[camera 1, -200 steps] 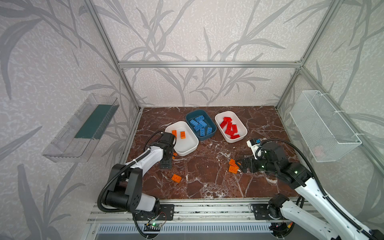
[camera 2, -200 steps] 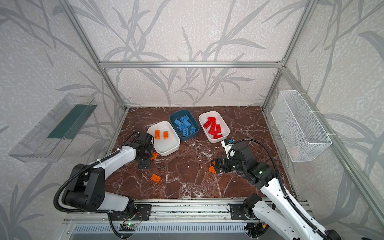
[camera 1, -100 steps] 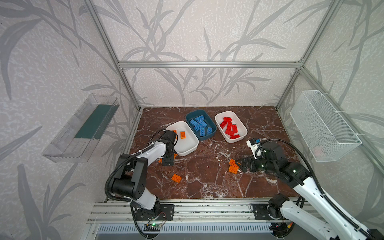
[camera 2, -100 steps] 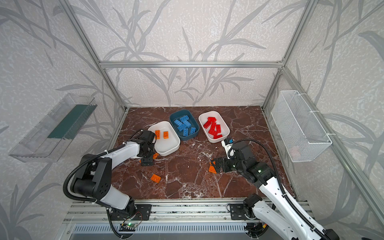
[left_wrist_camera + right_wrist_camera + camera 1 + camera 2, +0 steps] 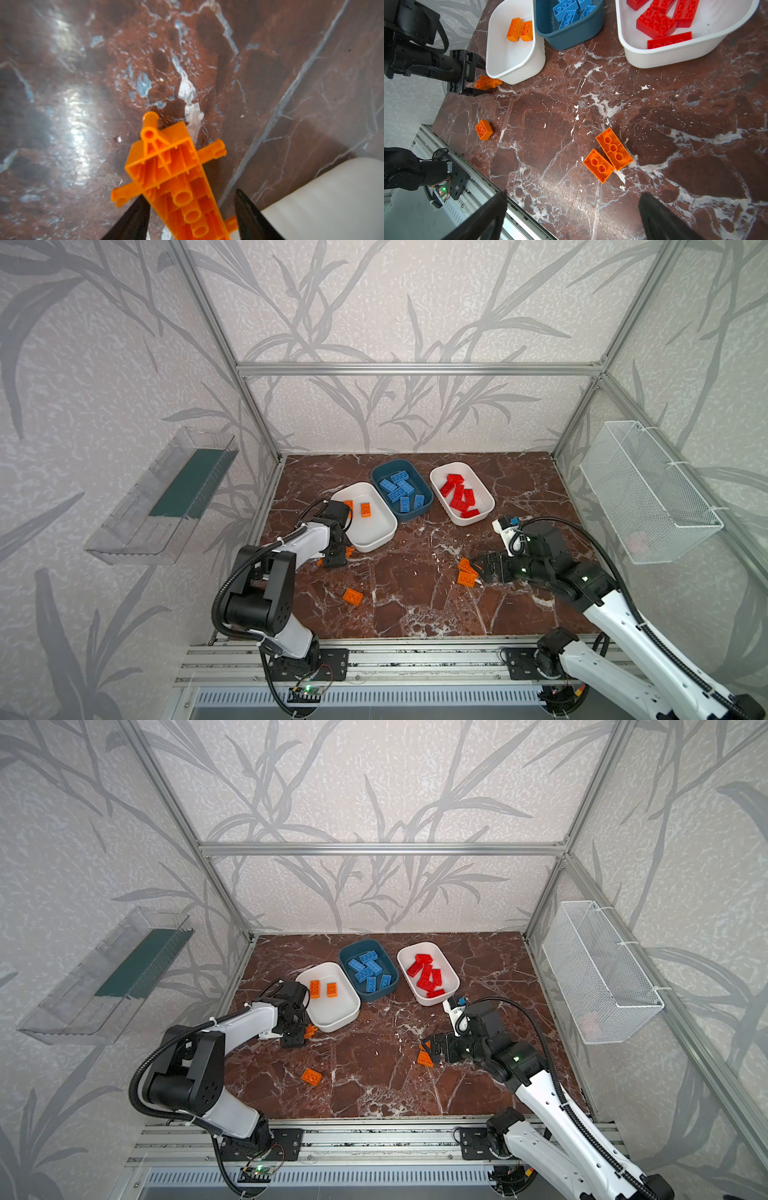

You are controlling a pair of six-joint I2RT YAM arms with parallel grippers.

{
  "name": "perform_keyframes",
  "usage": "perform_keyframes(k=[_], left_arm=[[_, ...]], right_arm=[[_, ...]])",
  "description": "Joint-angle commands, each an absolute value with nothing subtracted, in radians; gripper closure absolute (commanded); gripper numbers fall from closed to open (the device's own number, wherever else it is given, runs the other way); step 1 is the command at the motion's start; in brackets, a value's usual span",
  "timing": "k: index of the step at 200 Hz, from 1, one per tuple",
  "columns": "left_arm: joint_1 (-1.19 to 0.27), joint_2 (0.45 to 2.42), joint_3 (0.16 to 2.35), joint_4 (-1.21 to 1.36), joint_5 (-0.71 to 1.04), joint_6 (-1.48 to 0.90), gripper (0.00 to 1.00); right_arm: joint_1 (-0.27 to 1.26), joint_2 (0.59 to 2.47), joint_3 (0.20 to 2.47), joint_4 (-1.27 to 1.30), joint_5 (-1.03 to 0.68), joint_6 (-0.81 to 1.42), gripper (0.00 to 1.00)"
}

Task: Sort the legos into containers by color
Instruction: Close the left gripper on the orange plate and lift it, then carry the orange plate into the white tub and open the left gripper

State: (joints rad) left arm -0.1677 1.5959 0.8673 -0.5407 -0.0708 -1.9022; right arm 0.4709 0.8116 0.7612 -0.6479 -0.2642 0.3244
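My left gripper (image 5: 338, 558) stands low at the near corner of the white tub (image 5: 376, 545) that holds two orange legos (image 5: 365, 509). Its jaws (image 5: 191, 196) straddle an orange winged lego (image 5: 172, 176): one finger touches it and the other stands slightly off, so it is open. My right gripper (image 5: 573, 194) is open and empty, just short of two orange bricks (image 5: 613, 148) lying side by side. A lone orange brick (image 5: 352, 596) lies nearer the front. The teal tub (image 5: 411, 516) holds several blue legos. The other white tub (image 5: 480, 491) holds several red ones.
A clear wall tray (image 5: 162, 497) hangs on the left wall and a white wire basket (image 5: 648, 493) on the right wall. An aluminium rail (image 5: 374, 655) with both arm bases runs along the table's front edge. Frame posts stand at the back corners.
My left gripper's jaws have come in from wide open to either side of the orange winged lego, and that arm's elbow has swung rightward. The right arm has not moved.
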Motion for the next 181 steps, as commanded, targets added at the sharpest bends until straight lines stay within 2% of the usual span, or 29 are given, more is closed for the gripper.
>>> perform_keyframes(k=[1,55,80,92,140,181], left_arm=[[-0.157,1.634,0.851,-0.56,-0.041,-1.93,0.48],[-0.149,1.581,0.892,-0.691,-0.091,-1.81,0.67],[-0.125,1.53,0.9,-0.709,-0.102,-1.698,0.7],[-0.099,1.517,0.914,-0.729,-0.069,-1.627,0.75],[-0.084,1.43,1.03,-0.81,-0.057,-1.379,0.83],[-0.135,1.534,1.282,-0.89,0.0,-1.22,0.83]], right_arm=[[0.466,0.811,0.763,-0.639,-0.277,0.321,0.01],[0.465,0.821,0.775,-0.638,-0.279,0.327,0.01],[0.464,0.822,0.781,-0.632,-0.288,0.333,0.01],[0.465,0.821,0.783,-0.629,-0.292,0.337,0.01],[0.464,0.822,0.792,-0.621,-0.303,0.348,0.01],[0.465,0.822,0.799,-0.617,-0.298,0.357,0.01]])
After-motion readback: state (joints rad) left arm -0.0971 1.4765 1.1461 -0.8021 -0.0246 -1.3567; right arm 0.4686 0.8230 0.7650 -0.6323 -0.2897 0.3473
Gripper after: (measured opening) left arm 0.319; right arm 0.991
